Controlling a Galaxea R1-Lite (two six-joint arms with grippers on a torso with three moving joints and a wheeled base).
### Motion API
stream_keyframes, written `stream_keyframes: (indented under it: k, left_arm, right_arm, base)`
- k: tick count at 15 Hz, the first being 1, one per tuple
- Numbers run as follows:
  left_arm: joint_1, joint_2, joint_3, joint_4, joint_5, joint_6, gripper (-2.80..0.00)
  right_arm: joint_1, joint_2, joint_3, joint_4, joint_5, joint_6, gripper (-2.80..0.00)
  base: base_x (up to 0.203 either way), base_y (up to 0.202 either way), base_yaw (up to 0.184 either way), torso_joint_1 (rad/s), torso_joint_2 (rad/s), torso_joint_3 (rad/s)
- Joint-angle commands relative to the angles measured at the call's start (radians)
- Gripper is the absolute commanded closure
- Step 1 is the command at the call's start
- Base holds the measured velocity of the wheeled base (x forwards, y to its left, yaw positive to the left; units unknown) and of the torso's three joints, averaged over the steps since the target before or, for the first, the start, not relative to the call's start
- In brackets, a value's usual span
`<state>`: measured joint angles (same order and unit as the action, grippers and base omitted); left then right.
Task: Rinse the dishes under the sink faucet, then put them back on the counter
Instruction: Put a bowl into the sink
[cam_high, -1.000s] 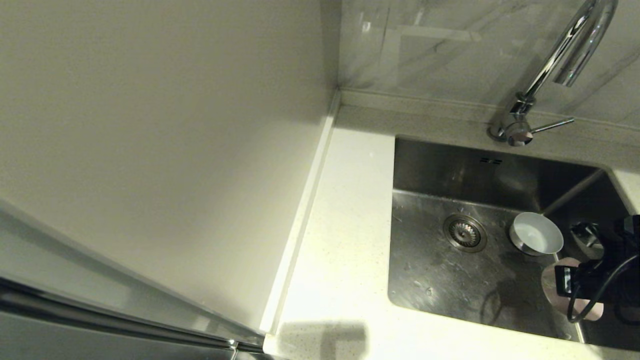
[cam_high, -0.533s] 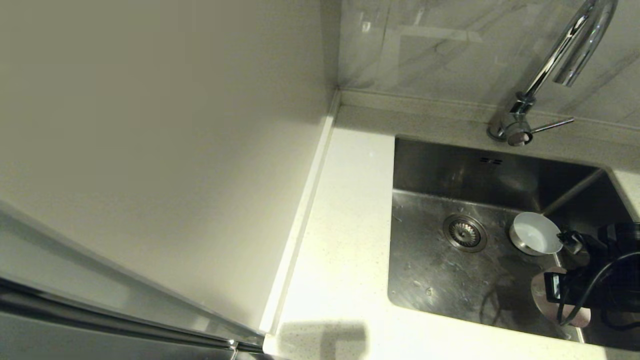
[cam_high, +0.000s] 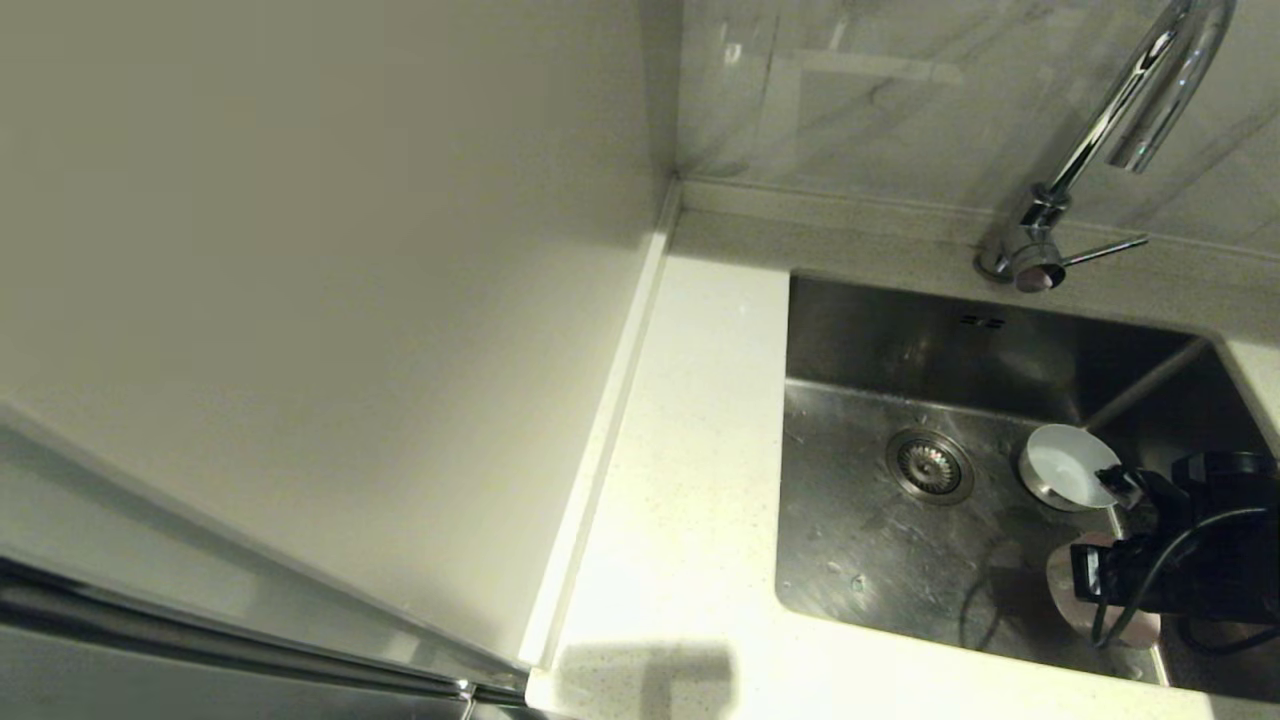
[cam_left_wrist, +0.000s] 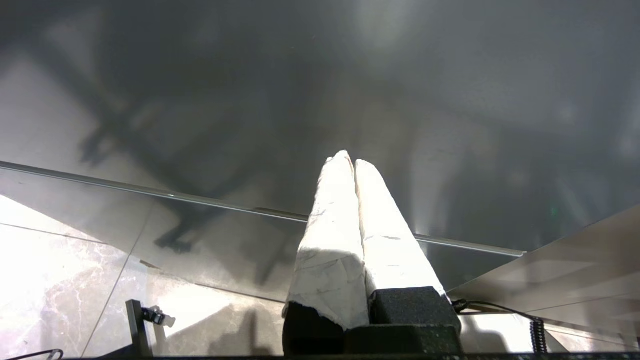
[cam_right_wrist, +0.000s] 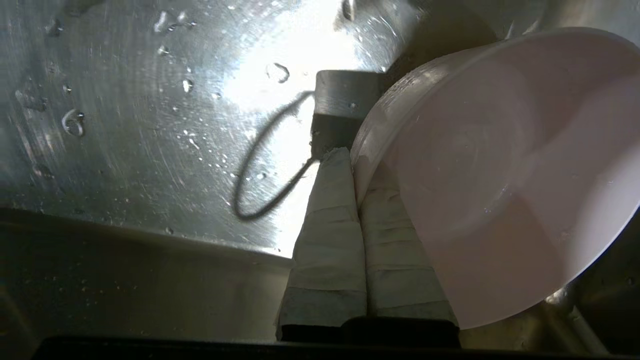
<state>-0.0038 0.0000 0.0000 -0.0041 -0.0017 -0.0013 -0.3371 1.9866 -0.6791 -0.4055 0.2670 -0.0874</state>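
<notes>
My right gripper (cam_right_wrist: 350, 162) is shut on the rim of the pale pink bowl (cam_right_wrist: 500, 165), one finger inside and one outside, holding it tilted above the wet sink floor. In the head view the right arm (cam_high: 1205, 575) reaches into the sink (cam_high: 880, 570) at its right end and covers most of the pink bowl (cam_high: 1062, 592). The light blue-grey bowl (cam_high: 1068, 466) stands upright on the sink floor just beyond it. The chrome faucet (cam_high: 1120, 120) rises behind the sink, with no water showing. My left gripper (cam_left_wrist: 351, 161) is shut and empty, parked out of the head view.
The white speckled counter (cam_high: 690, 480) runs along the sink's left side and front. A round drain strainer (cam_high: 929, 465) sits mid-basin, and the faucet lever (cam_high: 1100, 250) points right. A beige wall panel (cam_high: 320, 300) stands to the left.
My right arm has moved down in the sink with the pink bowl in its grip. The blue-grey bowl has stayed in place.
</notes>
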Motion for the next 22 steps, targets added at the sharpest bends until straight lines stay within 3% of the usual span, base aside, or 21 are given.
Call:
stream_keyframes:
  k: [1,5,8,10,13,17,22]
  left_arm:
    - [-0.001,0.000,0.003,-0.001,0.000,0.000,0.00]
    - [0.000,0.000,0.003,-0.001,0.000,0.000,0.00]
    - [0.001,0.000,0.003,-0.001,0.000,0.000,0.00]
    - [0.000,0.000,0.003,-0.001,0.000,0.000,0.00]
    - [0.000,0.000,0.003,-0.001,0.000,0.000,0.00]
    - [0.001,0.000,0.003,-0.001,0.000,0.000,0.00]
    - [-0.001,0.000,0.003,-0.001,0.000,0.000,0.00]
  right_arm:
    - [0.034,-0.055,0.006,-0.002,0.001,0.001,0.00]
    - [0.228,-0.111,0.006,-0.008,-0.001,0.022,0.00]
    - [0.332,-0.059,-0.001,-0.108,-0.021,0.019,0.00]
    - [0.379,0.022,-0.009,-0.242,-0.099,0.017,0.00]
    - [0.446,0.164,-0.026,-0.476,-0.279,0.002,0.00]
    - [0.468,0.290,-0.093,-0.703,-0.490,-0.099,0.00]
    - [0.466,0.326,-0.108,-0.728,-0.593,-0.133,0.00]
  base:
    - [0.000,0.000,0.000,0.000,0.00,0.000]
    - [0.000,0.000,0.000,0.000,0.00,0.000]
    - [0.000,0.000,0.000,0.000,0.00,0.000]
    - [0.000,0.000,0.000,0.000,0.00,0.000]
    - [0.000,0.000,0.000,0.000,0.00,0.000]
    - [0.000,0.000,0.000,0.000,0.00,0.000]
    - [0.000,0.000,0.000,0.000,0.00,0.000]
